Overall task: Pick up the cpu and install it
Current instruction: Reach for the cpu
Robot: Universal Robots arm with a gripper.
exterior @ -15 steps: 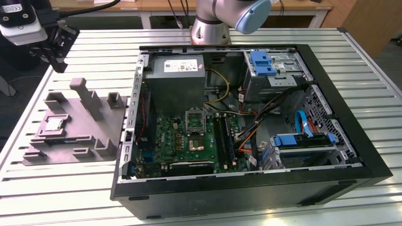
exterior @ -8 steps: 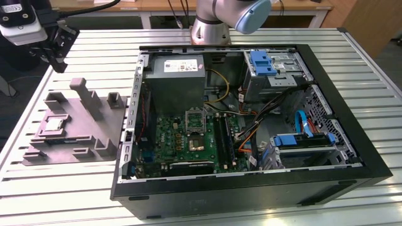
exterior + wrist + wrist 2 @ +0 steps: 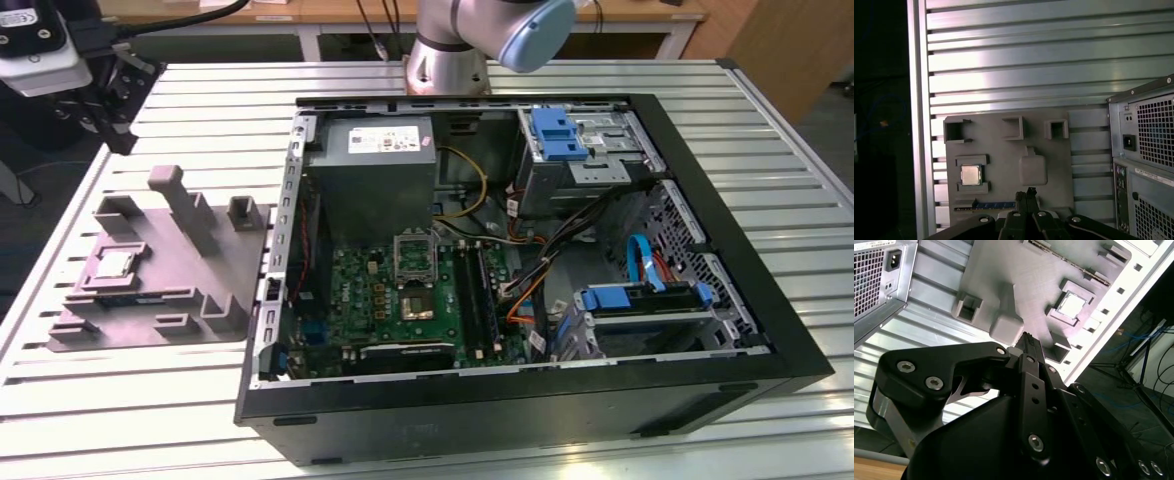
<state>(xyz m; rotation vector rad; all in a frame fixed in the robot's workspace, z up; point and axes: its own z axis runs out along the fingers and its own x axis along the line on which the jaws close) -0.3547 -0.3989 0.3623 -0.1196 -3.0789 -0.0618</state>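
cpu point(image 3: 970, 175): small flat square, silvery-grey top with a thin pale rim, lying flat in a square recess of the grey holder plate point(image 3: 1004, 150). The plate sits on the slatted worktop point(image 3: 1004, 65) beside the computer case point(image 3: 534, 420), so the cpu is outside the case. Pincer point(image 3: 1029, 192) hangs clear of the plate and apart from the cpu, fingertips closed together with nothing between them. Exterior view looks down into the open case with the green board point(image 3: 400, 290) exposed and the cpu on the plate at that view's left, while both wrist views catch the case's rear, with vent grille and power inlet point(image 3: 1128, 142).
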